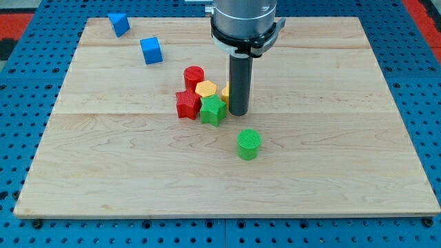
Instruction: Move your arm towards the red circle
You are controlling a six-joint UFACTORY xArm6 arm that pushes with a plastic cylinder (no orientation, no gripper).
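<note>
The arm has no jaws, only a rod whose tip rests on the counter just right of the cluster — the red circle sits near, up-left, so little travel seems left.

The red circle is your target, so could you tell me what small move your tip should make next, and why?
Probably a short slide toward the view's upper left. My tip sits at the cluster's right edge, beside the green star, while the red circle lies at the cluster's top, behind the yellow block.
</note>
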